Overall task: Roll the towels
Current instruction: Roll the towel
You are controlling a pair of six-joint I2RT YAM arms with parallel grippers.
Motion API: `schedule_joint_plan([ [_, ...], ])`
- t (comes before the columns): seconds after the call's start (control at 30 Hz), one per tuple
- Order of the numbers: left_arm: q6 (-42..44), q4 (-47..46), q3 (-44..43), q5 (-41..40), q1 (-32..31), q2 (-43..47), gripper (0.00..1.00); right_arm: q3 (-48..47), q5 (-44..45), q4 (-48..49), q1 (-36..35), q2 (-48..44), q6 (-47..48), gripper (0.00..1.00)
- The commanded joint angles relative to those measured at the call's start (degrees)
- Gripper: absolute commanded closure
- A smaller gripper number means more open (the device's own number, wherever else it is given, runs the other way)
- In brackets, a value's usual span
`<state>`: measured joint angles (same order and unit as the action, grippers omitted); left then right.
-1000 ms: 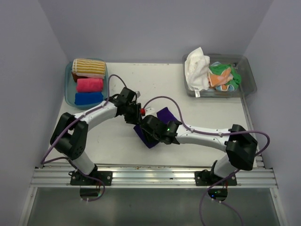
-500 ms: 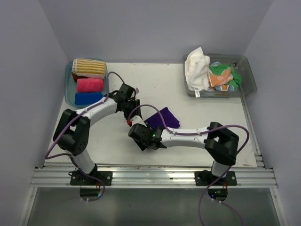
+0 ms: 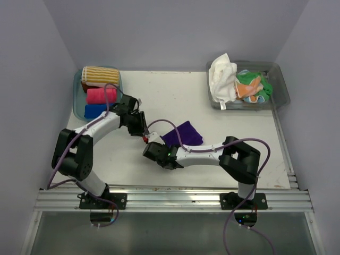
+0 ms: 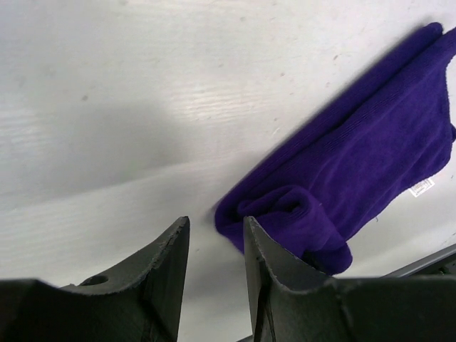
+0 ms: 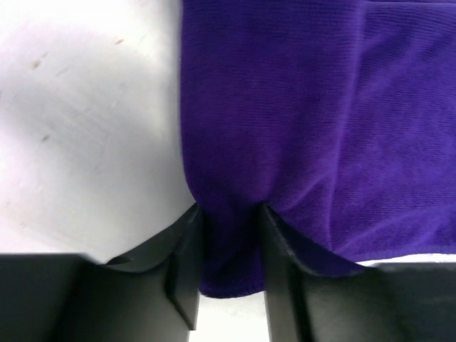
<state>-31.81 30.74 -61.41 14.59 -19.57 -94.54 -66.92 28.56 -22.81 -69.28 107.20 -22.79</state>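
surface: white table (image 3: 223, 114), matte with a few faint scuffs (seen in both wrist views)
room: plain lavender walls (image 3: 170, 32) on three sides; aluminium rail (image 3: 170, 199) along the near edge by the arm bases
right claw: right gripper (image 5: 228, 242) closing on the bunched near edge of the purple towel (image 5: 285, 107), cloth between both fingers but not yet squeezed
purple towel: mostly flat on the table, spreading away from the right claw's tips and to their right; one corner curled into a small roll
left claw: left gripper (image 4: 214, 249) narrow gap, nothing in it, bare table between the fingers
towel vs left claw: curled corner just beyond its right-hand finger; contact cannot tell
claws: tips near each other at mid-table, left claw just behind the right
left tub: blue tub (image 3: 78, 98) well behind and left of the left claw, holding rolled striped towel (image 3: 100, 76), pink towel (image 3: 101, 95), blue towel (image 3: 95, 110)
right tub: clear tub (image 3: 281, 85) far back-right of both claws, with white towel (image 3: 222, 78) draped over its rim, green towel (image 3: 249, 79) and orange towel (image 3: 247, 91) crumpled inside
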Motion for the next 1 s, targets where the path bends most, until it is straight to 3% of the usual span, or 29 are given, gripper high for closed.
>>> schedule_joint_plan([
  [0.0, 1.4, 0.37, 4.09, 0.52, 2.95, 6.72, 0.6, 1.87, -1.81, 3.55, 1.42, 0.48, -3.67, 0.68],
  [0.23, -1.22, -2.17, 12.26, 8.69, 3.31, 13.76, 0.57, 9.86, -13.33, 14.89, 3.53, -5.76, -2.62, 0.78],
  [0.4, -4.92, -8.94, 18.6, 12.92, 1.04, 15.88, 0.34, 11.8, -16.77, 17.8, 4.94, -6.91, -3.32, 0.9],
  [0.63, -10.28, -18.42, 23.34, 13.01, -0.47, 16.23, 0.32, 14.44, -20.82, 20.25, 7.31, -8.85, -4.99, 0.99],
  [0.97, -12.39, -27.92, 23.09, 13.98, -0.47, 9.21, 0.34, 15.94, -23.28, 20.79, 8.98, -10.78, -5.08, 1.0],
])
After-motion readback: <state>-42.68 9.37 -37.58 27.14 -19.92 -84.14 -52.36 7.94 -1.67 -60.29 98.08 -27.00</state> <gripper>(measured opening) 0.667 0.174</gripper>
